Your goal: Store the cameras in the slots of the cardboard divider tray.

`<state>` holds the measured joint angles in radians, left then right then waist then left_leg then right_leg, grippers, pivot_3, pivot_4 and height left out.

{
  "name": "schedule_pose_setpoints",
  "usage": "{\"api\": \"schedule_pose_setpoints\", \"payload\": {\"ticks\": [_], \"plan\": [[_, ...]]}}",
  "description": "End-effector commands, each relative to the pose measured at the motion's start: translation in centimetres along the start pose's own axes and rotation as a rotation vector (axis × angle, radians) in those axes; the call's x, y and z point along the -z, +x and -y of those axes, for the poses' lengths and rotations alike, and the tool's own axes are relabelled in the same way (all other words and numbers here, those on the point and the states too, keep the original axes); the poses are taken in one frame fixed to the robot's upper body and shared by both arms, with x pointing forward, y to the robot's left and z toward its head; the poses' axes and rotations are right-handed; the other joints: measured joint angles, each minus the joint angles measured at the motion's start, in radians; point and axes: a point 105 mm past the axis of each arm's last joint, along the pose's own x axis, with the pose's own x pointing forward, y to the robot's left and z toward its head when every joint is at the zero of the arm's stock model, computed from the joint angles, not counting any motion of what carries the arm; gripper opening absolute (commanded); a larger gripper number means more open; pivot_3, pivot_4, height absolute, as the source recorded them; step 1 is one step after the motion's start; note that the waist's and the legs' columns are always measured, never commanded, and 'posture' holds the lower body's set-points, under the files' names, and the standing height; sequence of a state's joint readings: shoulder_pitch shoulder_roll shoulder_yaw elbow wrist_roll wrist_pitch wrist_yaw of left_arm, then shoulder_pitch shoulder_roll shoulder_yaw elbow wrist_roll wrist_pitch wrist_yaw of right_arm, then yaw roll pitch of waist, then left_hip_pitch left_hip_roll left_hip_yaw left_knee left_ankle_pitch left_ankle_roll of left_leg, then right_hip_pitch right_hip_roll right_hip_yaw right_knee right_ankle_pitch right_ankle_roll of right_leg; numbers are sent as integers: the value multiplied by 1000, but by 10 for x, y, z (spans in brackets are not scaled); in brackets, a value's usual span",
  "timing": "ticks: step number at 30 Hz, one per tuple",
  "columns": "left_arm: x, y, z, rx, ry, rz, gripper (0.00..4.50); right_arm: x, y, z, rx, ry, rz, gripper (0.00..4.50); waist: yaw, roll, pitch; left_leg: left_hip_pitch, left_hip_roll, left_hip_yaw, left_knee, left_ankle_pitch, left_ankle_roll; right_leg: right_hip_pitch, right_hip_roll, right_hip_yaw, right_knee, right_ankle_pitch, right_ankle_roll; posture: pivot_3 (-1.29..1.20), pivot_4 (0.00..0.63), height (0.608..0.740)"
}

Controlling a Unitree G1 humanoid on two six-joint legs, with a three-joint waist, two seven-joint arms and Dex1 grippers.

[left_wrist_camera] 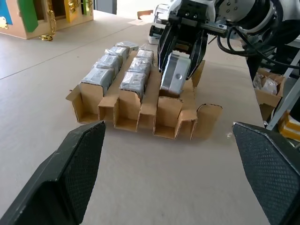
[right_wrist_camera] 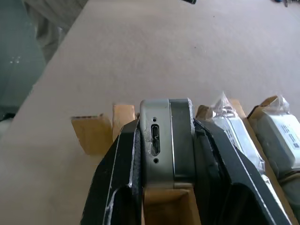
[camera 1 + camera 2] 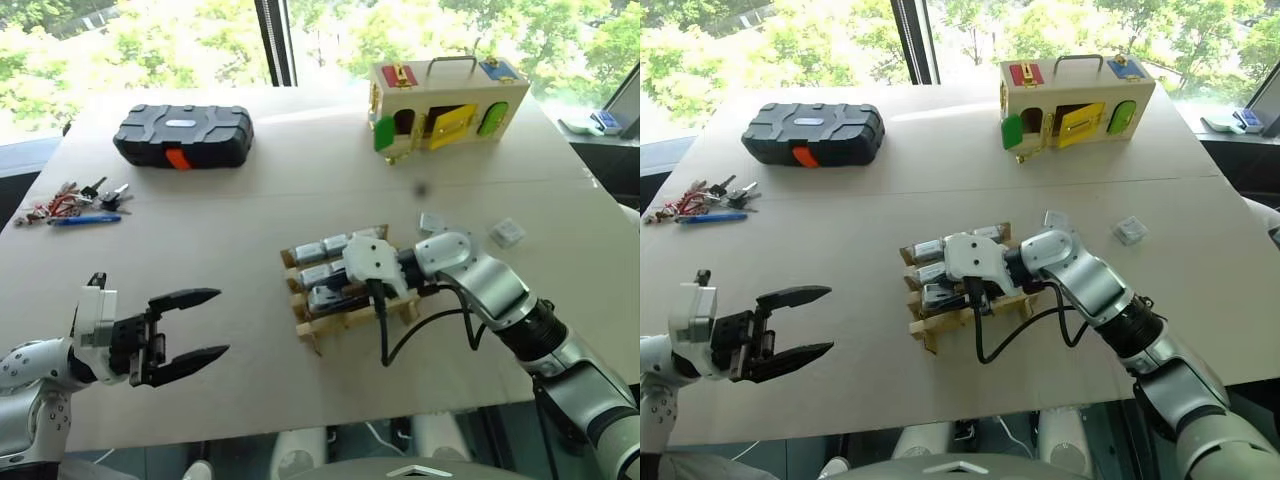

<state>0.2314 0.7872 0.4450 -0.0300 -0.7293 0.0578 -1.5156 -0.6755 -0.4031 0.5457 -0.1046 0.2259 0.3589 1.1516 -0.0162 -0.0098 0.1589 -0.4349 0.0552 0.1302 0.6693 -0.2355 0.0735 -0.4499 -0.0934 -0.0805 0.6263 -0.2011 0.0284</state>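
The right gripper (image 1: pixel 180 54) clamps one camera (image 1: pixel 174 74) above the cardboard divider tray's (image 1: pixel 140 110) near corner slot, hiding part of the tray. Six cameras fill slots; two more (image 3: pixel 507 233) lie beyond it. The left gripper (image 3: pixel 190 325) gapes empty.

The right gripper (image 3: pixel 352 291) and its white wrist housing cover the near-right slots of the cardboard divider tray (image 3: pixel 318 331), so their contents cannot be told from above. The held camera (image 1: pixel 175 75) hides its slot's floor. The keys (image 3: pixel 75 198) are too small to count.
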Motion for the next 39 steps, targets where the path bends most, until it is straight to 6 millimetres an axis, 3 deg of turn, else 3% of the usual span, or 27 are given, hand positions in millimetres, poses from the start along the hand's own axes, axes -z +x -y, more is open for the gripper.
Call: {"api": "schedule_pose_setpoints", "payload": {"ticks": [1, 12, 14, 18, 22, 25, 26, 28, 31, 34, 37, 39], "plan": [[-9, 0, 1, -9, 44, 17, 4500, 3, -1, 0, -8, -66, -32, 843, 0, 0, 0, 0, 0, 0, 0, 0, 0, 0, 0, 0, 0, 0, 0, 0, 150, 740], [-11, 8, 1, 3, 54, 27, 4500, 19, 5, -2, -74, -99, -106, 843, 1, 0, 0, 0, 0, 0, 0, 0, 0, 0, 0, 0, 0, 0, 0, 0, 150, 740], [-12, 10, 0, 4, 56, 32, 4500, 16, 4, 2, -63, -92, -89, 2057, 2, 0, 0, 0, 0, 0, 0, 0, 0, 0, 0, 0, 0, 0, 0, 0, 150, 740], [-12, 14, 1, 14, 51, 41, 4500, -10, -11, 14, 48, -100, -4, 3710, 1, 1, 0, 0, 0, 0, 0, 0, 0, 0, 0, 0, 0, 0, 0, 0, 150, 740], [-11, 21, 0, 35, 41, 61, 4500, -59, -55, 10, 206, -5, 197, 3710, 8, 2, 2, -1, 0, 0, -1, 0, 0, -1, -2, 0, 0, 0, 0, 0, 150, 740], [-14, 26, -1, 46, 39, 80, 4500, -66, -87, 2, 381, 92, 233, 4471, 11, 0, 0, -1, 0, -1, -2, -1, 0, 0, -3, -1, -2, 0, 0, 0, 150, 740], [-15, 26, -1, 47, 38, 84, 4500, -66, -94, -1, 425, 113, 233, 4471, 11, 0, 0, -1, 0, -1, -3, -1, 1, 0, -3, -1, -2, 0, 0, 0, 150, 740], [-15, 29, -3, 49, 37, 92, 4500, -55, -116, -1, 623, 186, 211, 4471, 7, 0, 1, -1, 0, 0, -3, -1, 1, -1, -3, -1, -3, 0, 0, 0, 150, 740], [-17, 32, -6, 50, 35, 103, 4500, -20, -150, 4, 944, 277, 81, 4471, 7, 0, 1, -1, 0, -1, -4, -1, 1, -1, -3, -1, -2, 0, 0, 0, 150, 740], [-17, 38, -8, 67, 32, 114, 4500, 44, -195, 4, 1280, 422, -130, 4471, 4, 1, 1, -1, 0, 0, -4, -1, 1, -1, -3, -1, -2, 0, 0, 0, 150, 740], [-15, 41, -10, 86, 30, 114, 4500, 81, -212, 0, 1406, 475, -237, 4471, 3, 1, 1, -1, -1, 1, -3, -1, 1, -1, -2, 0, -2, 0, 0, 0, 150, 740], [-14, 42, -12, 92, 30, 114, 4500, 95, -220, 2, 1448, 506, -236, 4471, -1, 2, 2, -1, -1, 2, -3, -1, 1, 0, -1, 0, -2, 0, 0, 0, 150, 740]]}}
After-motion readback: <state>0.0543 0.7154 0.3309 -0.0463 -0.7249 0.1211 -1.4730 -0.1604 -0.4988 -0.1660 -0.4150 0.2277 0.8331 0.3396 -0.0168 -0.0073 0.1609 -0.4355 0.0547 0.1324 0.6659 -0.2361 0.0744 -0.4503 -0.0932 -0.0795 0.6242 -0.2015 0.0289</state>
